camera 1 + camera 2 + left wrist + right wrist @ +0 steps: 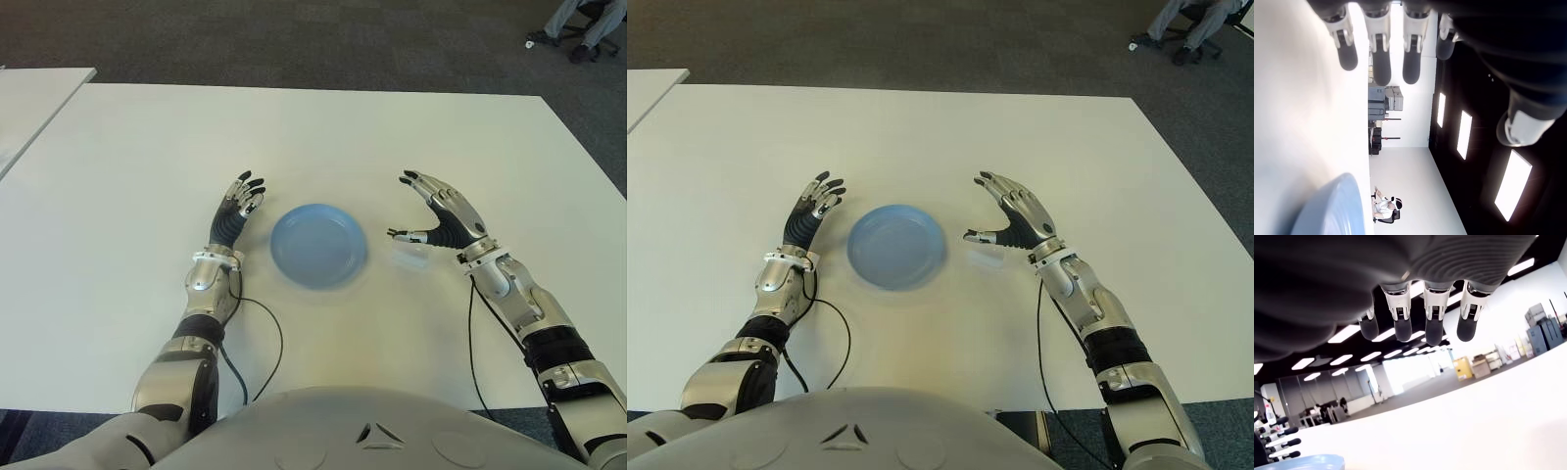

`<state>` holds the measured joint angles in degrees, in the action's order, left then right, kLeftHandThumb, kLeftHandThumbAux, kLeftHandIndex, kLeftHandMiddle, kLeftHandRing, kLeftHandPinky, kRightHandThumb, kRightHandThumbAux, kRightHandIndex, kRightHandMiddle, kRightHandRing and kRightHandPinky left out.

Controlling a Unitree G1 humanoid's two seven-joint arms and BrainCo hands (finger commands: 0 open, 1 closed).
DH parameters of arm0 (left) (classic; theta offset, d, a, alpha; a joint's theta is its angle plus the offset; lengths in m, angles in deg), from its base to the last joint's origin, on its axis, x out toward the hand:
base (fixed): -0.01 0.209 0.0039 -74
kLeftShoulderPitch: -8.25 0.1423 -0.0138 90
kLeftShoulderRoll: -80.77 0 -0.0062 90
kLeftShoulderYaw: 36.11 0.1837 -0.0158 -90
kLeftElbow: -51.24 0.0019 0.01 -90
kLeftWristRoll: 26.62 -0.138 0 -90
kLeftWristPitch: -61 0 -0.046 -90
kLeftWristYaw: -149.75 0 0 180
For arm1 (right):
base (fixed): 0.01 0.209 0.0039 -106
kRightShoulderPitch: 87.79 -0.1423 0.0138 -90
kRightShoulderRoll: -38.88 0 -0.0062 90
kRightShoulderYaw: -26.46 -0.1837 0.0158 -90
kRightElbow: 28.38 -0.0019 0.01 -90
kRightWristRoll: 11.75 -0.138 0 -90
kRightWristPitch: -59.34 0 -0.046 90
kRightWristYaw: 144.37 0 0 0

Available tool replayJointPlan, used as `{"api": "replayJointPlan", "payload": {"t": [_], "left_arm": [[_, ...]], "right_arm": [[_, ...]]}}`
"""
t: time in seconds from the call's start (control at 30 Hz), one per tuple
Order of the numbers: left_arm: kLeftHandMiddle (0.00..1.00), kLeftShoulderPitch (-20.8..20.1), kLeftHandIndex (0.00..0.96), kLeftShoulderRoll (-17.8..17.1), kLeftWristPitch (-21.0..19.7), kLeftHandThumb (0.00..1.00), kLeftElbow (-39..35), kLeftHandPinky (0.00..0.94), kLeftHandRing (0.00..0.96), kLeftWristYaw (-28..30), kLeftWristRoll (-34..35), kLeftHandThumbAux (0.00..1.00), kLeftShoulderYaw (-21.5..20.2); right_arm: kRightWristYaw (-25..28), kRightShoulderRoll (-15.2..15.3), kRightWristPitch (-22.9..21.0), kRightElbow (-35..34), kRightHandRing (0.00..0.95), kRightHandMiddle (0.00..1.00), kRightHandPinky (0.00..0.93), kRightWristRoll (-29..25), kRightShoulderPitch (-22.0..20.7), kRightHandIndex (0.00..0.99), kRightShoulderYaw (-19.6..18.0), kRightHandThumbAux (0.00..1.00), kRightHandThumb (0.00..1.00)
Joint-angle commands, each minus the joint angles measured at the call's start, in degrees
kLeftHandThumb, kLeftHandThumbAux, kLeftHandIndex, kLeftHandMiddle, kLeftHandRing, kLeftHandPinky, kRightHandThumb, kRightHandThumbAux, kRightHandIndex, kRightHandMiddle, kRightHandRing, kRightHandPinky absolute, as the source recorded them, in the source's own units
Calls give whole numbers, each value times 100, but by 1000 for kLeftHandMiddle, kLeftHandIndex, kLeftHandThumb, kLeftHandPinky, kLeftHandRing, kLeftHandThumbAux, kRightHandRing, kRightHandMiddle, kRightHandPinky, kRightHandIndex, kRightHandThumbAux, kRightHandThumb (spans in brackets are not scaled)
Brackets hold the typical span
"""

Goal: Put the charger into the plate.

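A round blue plate (318,245) lies in the middle of the white table (313,137), with nothing in it. The charger (411,258) is a small white block on the table just right of the plate. My right hand (419,208) hovers over and slightly right of the charger, fingers spread and thumb pointing toward the plate, holding nothing. My left hand (240,206) shows left of the plate, its fingers (1381,58) stretched out straight and empty. The plate's rim (1303,462) shows low in the right wrist view.
A second white table (34,103) stands at the far left. A seated person's legs and chair (578,24) are on the dark carpet at the back right. Black cables (269,338) trail from both wrists toward the near table edge.
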<state>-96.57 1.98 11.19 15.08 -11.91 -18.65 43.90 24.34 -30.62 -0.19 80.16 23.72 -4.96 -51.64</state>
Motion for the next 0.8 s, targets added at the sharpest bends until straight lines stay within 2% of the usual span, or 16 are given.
{"api": "replayJointPlan", "payload": {"t": [0.03,0.8], "left_arm": [[189,104,22,18,-160,0,160,160,195,84,-10,500,51],[184,95,17,2,-158,0,193,125,181,135,-4,503,52]], "right_arm": [[187,5,-114,-78,0,0,0,-93,71,0,-94,236,335],[339,-29,-51,-88,0,0,0,-69,51,0,-223,257,325]]}}
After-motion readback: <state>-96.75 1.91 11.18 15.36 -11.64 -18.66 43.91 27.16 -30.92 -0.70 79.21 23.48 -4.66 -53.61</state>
